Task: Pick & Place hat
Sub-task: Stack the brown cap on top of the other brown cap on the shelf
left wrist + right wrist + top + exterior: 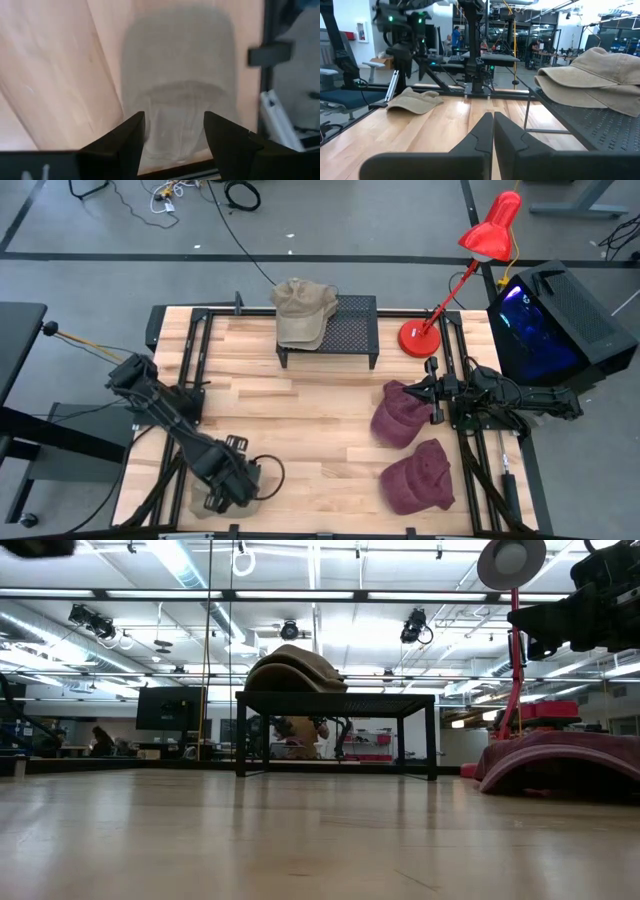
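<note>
A tan hat (203,505) lies flat on the table at its near left corner; it also shows in the left wrist view (177,95) and the right wrist view (415,101). My left gripper (174,125) is open and hovers just above this hat, fingers pointing down, touching nothing. Two more tan hats (303,310) lie stacked on a black mesh stand (350,330) at the far middle. Two maroon hats (400,417) (420,477) lie on the table at the right. My right gripper (420,392) is shut and empty, well above the farther maroon hat.
A red desk lamp (420,338) stands at the far right, its head (492,228) out past the table's far edge. Black rails (190,370) run along the table's left and right sides. Bare wood (300,430) lies in the table's middle.
</note>
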